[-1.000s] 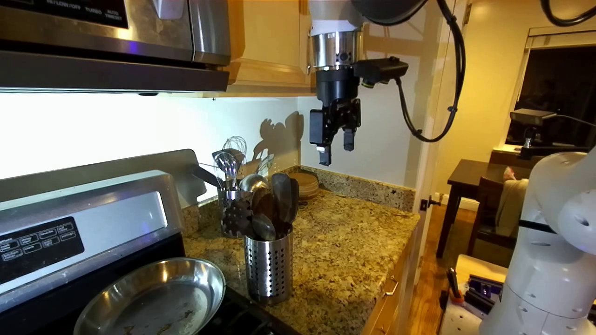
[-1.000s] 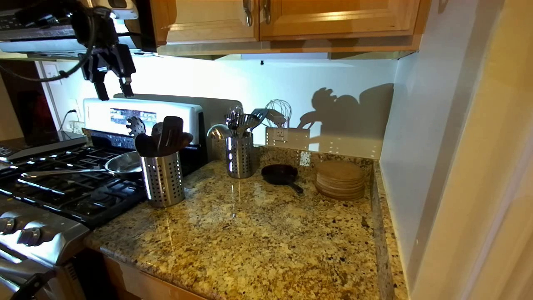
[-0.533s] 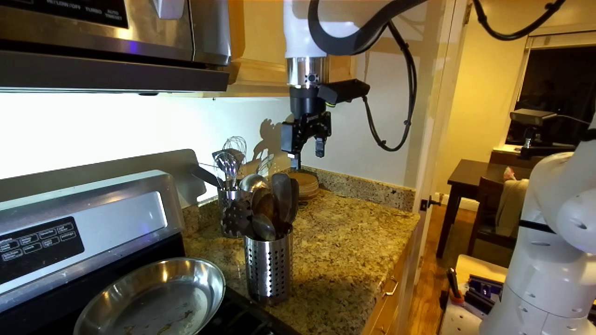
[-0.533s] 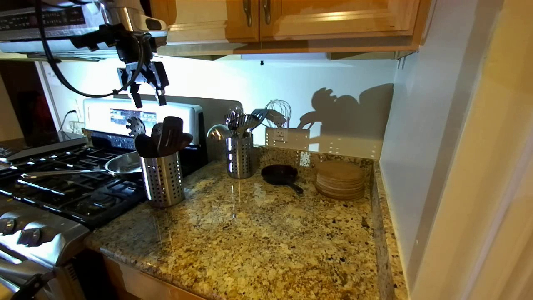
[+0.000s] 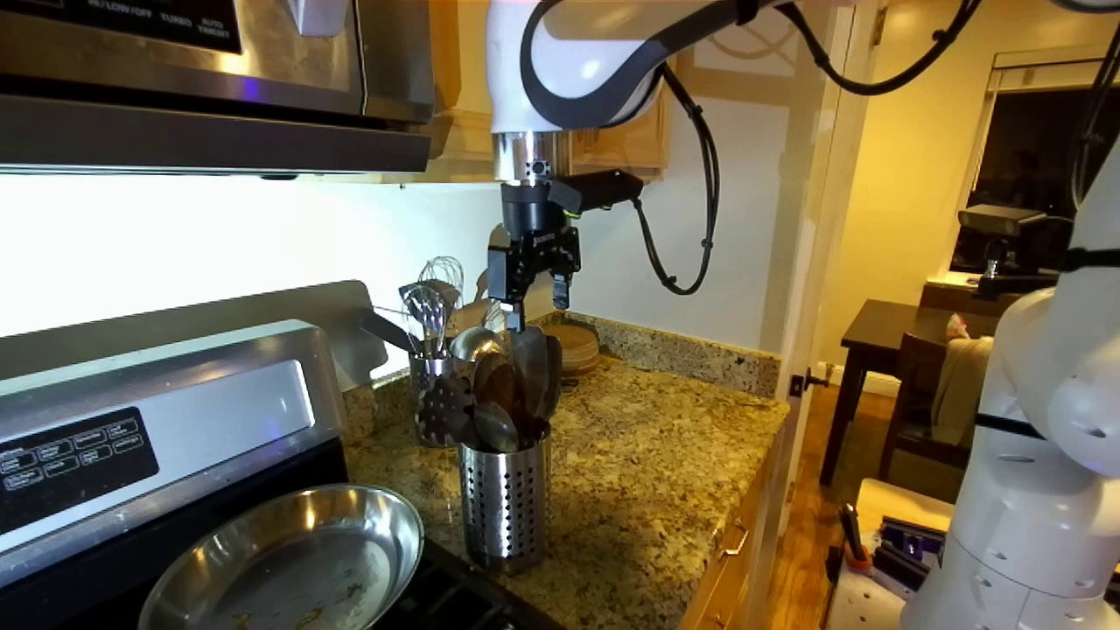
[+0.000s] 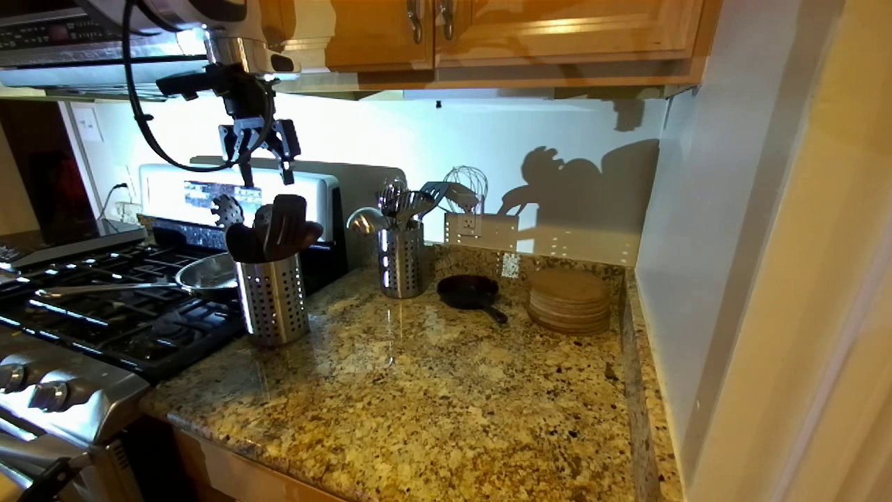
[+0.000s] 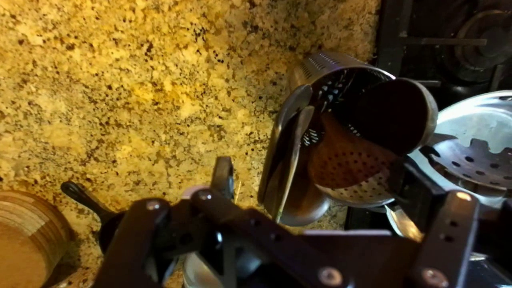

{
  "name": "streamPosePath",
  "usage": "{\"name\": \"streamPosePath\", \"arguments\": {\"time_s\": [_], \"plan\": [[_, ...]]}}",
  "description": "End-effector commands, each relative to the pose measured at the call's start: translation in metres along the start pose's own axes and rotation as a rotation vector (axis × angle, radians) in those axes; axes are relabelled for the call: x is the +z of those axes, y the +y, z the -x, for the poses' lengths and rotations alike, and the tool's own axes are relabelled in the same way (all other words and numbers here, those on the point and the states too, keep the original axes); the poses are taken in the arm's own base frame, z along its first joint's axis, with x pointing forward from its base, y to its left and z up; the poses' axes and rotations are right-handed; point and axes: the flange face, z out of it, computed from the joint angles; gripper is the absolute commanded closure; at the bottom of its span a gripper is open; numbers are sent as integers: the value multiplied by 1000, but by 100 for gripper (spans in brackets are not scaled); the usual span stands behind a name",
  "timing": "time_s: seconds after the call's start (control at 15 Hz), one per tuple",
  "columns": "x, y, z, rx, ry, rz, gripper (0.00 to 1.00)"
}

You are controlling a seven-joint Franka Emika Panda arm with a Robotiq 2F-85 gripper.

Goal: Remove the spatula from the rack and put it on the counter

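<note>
The rack is a perforated silver holder (image 5: 506, 507) at the stove side of the granite counter (image 5: 647, 437); it also shows in the other views (image 6: 273, 303) (image 7: 320, 66). Several dark utensils stand in it. The spatula (image 5: 530, 372) is the tall, flat dark head among them (image 6: 287, 223); in the wrist view a thin head seems to be it, nearly edge-on (image 7: 294, 160). Its handle is hidden in the holder. My gripper (image 5: 538, 304) is open and empty just above the utensil heads (image 6: 267, 174). In the wrist view the utensil heads show between its spread fingers (image 7: 322, 176).
A steel pan (image 5: 306, 551) sits on the stove beside the holder. A second holder (image 6: 402, 265) with metal utensils, a small black skillet (image 6: 468, 291) and a stack of wooden discs (image 6: 569, 300) stand at the back. The microwave (image 5: 219, 87) and cabinets (image 6: 557, 35) overhang.
My gripper has moved down and across, from off to one side to just above the dark utensils. The fingers stay open. The holder and its utensils have not moved.
</note>
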Motion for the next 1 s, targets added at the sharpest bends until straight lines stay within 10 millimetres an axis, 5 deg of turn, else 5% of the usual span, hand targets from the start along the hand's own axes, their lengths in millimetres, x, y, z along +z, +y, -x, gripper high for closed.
{"name": "streamPosePath", "arguments": {"time_s": [0.0, 0.87, 0.93], "plan": [[9, -2, -17, -45, 12, -4, 0], [30, 13, -29, -66, 11, -17, 49], [30, 13, -29, -66, 11, -18, 46]]}}
